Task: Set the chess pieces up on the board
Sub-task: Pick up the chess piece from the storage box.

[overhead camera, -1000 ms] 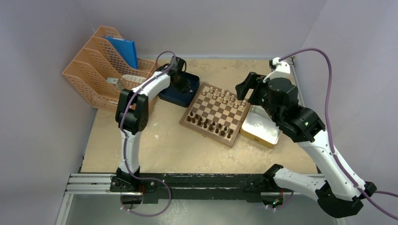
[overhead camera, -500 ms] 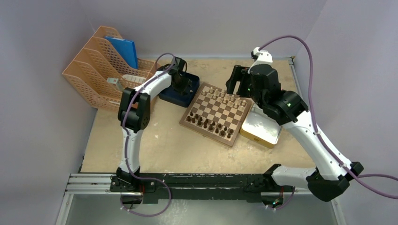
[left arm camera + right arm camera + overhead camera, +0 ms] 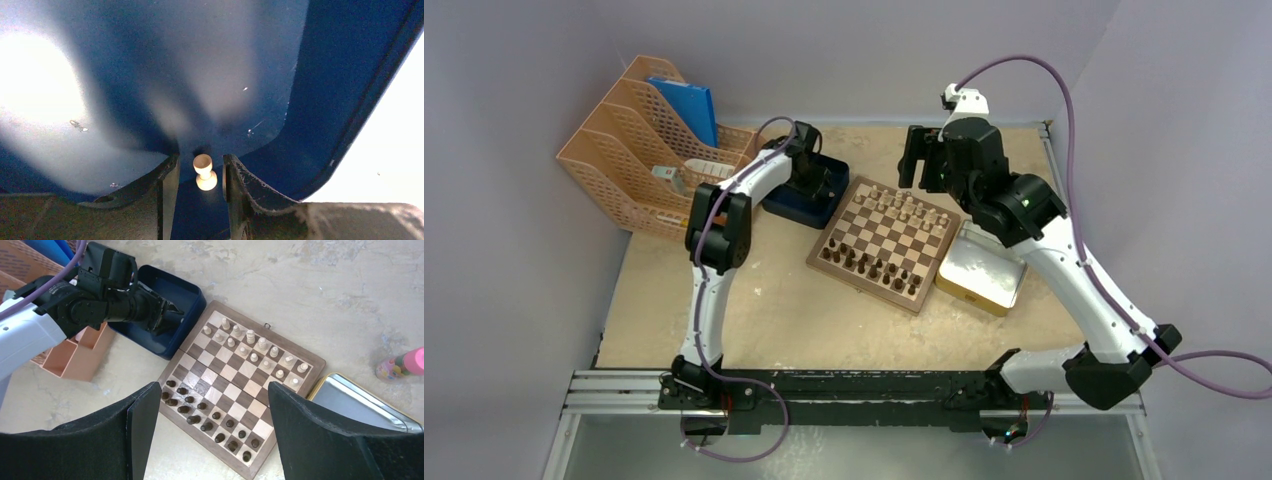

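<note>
Beige rook (image 3: 205, 172), one, on the dark blue tray (image 3: 325, 100) floor; we log the left gripper (image 3: 200, 160) straddling it, jaws narrowly apart. Other light chess pieces (image 3: 250, 347) occupy the board (image 3: 215, 390), far rows. Right gripper (image 3: 214, 386) above, spread wide, holding nothing.

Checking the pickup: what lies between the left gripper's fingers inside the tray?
One light beige rook, on the floor of the dark blue tray; the left wrist view shows it.

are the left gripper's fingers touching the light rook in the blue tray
Apart. The left wrist view shows the light rook between the open fingers of the left gripper, with blue tray floor visible on both sides, only a sliver at right.
</note>
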`<action>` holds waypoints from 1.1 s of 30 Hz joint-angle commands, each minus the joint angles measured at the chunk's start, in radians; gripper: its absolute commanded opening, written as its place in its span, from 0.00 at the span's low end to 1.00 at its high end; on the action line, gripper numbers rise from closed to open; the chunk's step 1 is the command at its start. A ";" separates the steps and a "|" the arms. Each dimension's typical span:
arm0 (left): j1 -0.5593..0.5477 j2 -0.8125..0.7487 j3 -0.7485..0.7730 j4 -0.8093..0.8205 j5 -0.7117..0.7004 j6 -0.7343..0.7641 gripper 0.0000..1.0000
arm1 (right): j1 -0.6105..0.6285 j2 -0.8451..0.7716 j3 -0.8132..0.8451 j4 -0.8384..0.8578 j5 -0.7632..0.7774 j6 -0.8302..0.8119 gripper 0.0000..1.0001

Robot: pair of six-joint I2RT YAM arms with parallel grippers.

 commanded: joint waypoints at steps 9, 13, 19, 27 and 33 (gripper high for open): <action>0.003 0.039 0.049 -0.037 0.104 -0.048 0.34 | 0.002 0.015 0.053 0.007 0.019 -0.038 0.81; 0.003 0.044 0.042 -0.053 0.114 -0.056 0.32 | 0.002 0.005 0.045 0.022 0.022 -0.031 0.81; 0.004 0.036 0.044 -0.059 0.084 -0.052 0.24 | 0.002 -0.017 0.029 0.030 0.031 -0.015 0.81; 0.004 -0.055 0.040 -0.022 0.002 0.022 0.14 | 0.002 -0.038 0.040 0.040 0.012 -0.001 0.81; 0.000 -0.151 -0.044 0.054 -0.038 0.029 0.13 | 0.002 -0.082 -0.021 0.072 -0.001 0.027 0.81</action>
